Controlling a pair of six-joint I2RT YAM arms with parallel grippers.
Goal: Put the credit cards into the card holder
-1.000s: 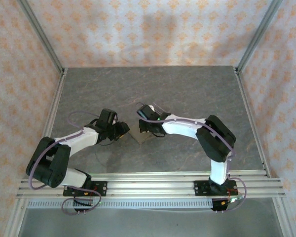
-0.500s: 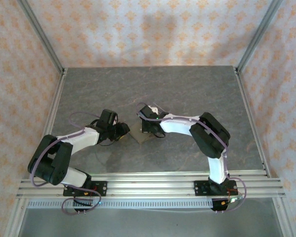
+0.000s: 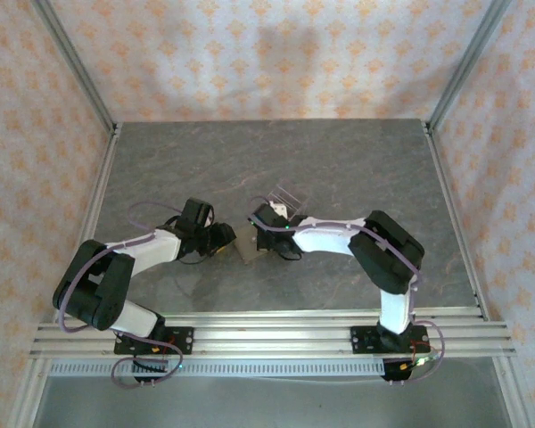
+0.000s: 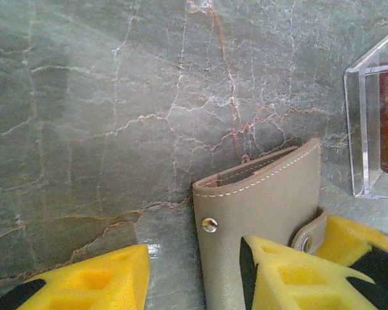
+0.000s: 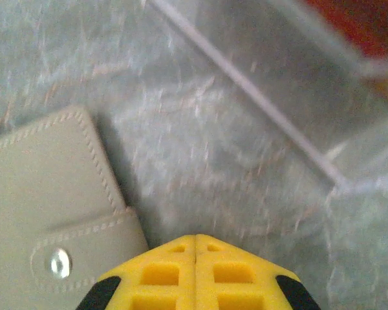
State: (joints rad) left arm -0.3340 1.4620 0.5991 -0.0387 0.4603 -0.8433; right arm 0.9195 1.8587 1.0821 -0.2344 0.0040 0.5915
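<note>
Card holder (image 4: 258,200) lies within the spread left gripper (image 4: 194,258), beside the closed right gripper (image 5: 195,244).

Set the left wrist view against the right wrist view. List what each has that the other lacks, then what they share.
Left wrist view adds: the left hand, its yellow fingers spread apart, one of them overlapping the card holder, and the holder's slightly gaping top edge. Right wrist view adds: a clear view of the right hand's fingers, shut together with nothing between them, just off the holder's corner. Shared: part of the right hand, the tan stitched card holder with its snap, the clear plastic stand with something dark red inside, and the marbled table.
</note>
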